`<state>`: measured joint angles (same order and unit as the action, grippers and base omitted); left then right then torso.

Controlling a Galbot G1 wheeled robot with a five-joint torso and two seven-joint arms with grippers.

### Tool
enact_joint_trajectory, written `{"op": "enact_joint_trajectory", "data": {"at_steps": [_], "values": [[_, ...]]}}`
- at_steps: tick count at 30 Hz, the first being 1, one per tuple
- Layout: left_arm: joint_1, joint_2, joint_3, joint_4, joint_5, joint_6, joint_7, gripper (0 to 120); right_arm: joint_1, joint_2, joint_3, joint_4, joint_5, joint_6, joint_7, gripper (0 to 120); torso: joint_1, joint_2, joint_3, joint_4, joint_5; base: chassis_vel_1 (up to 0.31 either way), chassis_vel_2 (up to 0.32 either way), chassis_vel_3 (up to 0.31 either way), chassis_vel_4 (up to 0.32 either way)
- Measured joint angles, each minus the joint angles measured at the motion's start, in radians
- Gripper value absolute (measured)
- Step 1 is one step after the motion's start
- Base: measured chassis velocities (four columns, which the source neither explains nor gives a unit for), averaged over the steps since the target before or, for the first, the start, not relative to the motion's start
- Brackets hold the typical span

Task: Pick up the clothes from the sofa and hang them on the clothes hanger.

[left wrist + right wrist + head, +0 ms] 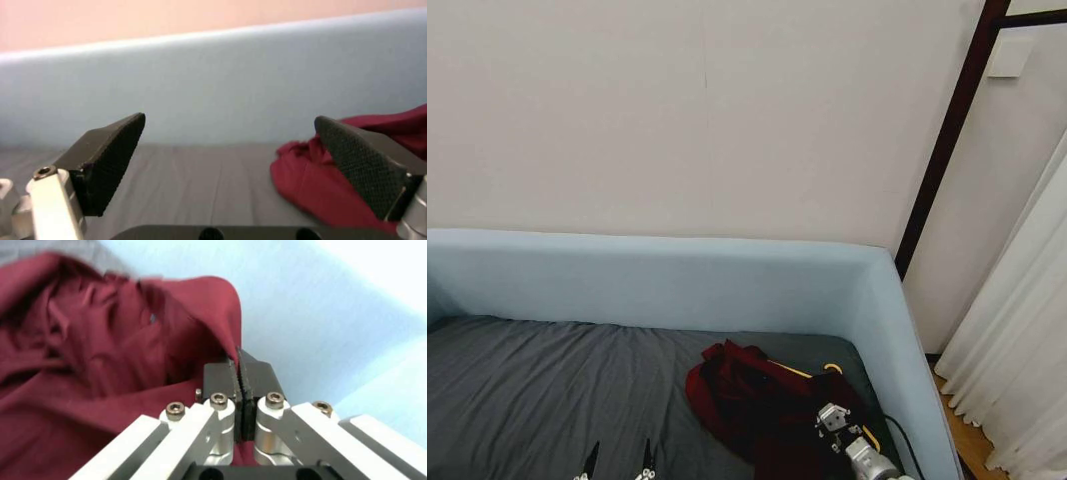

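Two grippers are over the pale blue sofa [677, 285]. On the left, the left gripper [619, 466] hangs well above the grey seat cover [527, 390], its jaws spread wide with nothing between them, apart from the clothing. Further right, a dark red garment [742, 395] lies crumpled on the seat near the sofa's right arm, with a thin yellow piece [795, 372] showing at its far edge. The right gripper [830, 416] sits at the garment's near right side, its jaws pressed together on a raised fold of the red cloth. White curtains [1017, 380] hang at the far right.
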<state>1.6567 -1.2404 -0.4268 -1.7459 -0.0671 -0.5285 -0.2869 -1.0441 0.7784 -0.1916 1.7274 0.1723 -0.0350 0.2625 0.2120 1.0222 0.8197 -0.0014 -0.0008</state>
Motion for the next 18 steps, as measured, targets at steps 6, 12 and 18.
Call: {"op": "enact_joint_trajectory", "data": {"at_steps": [6, 12, 18], "values": [[-0.086, 0.207, 0.064, -0.048, -0.061, 0.056, 0.029, 100, 0.002, -0.049, 0.044, 0.071, -0.020, 0.034, -0.032, 0, 0.000, 0.000, 0.000, 0.0002, -0.0005, 0.000, 0.000, 0.000, 0.000], [-0.224, 0.551, 0.124, -0.060, -0.204, 0.098, 0.110, 100, 0.046, -0.088, 0.030, 0.136, -0.004, 0.065, -0.061, 0, 0.000, 0.000, 0.000, -0.0005, 0.0003, 0.000, 0.000, 0.000, 0.000], [-0.336, 0.602, 0.251, 0.045, -0.221, 0.099, 0.176, 100, 0.054, -0.092, 0.036, 0.184, 0.018, 0.088, -0.075, 0, 0.000, 0.000, 0.000, 0.0008, -0.0001, 0.000, 0.000, 0.000, 0.000]]}}
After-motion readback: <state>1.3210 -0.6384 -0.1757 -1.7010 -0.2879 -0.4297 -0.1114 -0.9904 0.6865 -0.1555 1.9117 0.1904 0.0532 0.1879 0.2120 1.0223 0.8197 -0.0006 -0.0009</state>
